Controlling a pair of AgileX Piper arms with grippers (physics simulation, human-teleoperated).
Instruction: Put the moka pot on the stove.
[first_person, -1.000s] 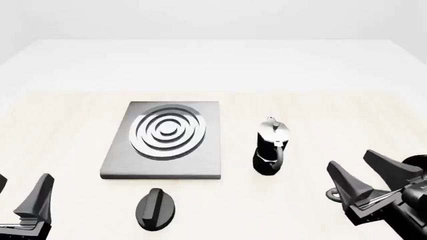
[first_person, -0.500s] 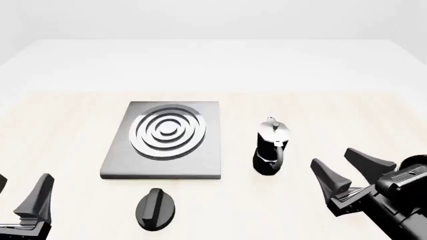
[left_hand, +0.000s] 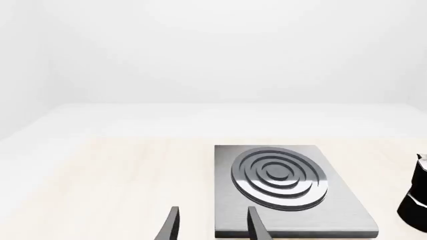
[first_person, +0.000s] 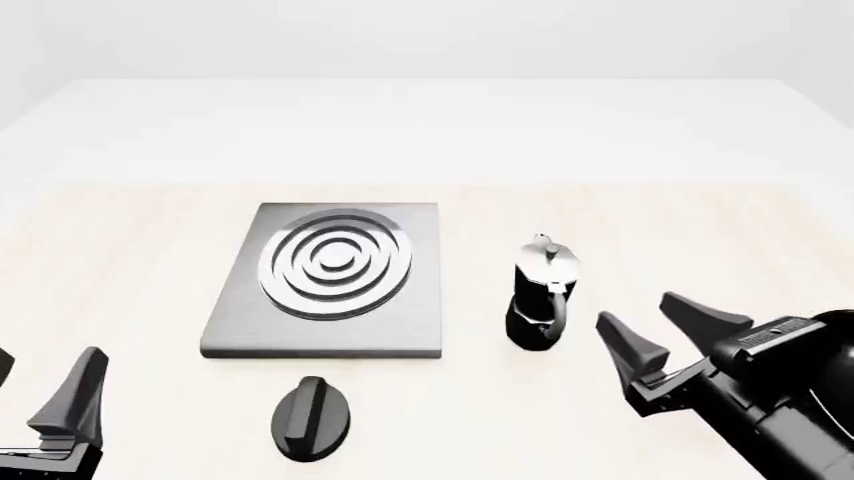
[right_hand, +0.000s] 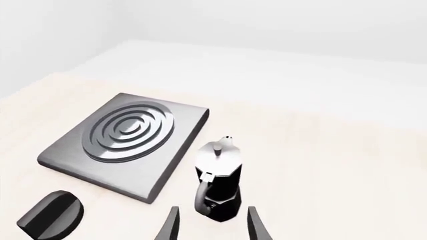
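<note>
Right gripper (first_person: 657, 343): your fingers spread wide, low near the table's near right edge, just beside the moka pot (first_person: 541, 294)
Left gripper (first_person: 47, 385): fingers apart, near-left corner
Moka pot: upright on table, right of stove (first_person: 327, 280)
Knob (first_person: 312, 417): by the stove's near edge

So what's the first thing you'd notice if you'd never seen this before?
Probably the shiny silver rings in the middle of the grey stove at mid-table. Next, the little black moka pot standing upright on the table to its right, apart from it, with the right gripper close by, jaws open toward it.
</note>
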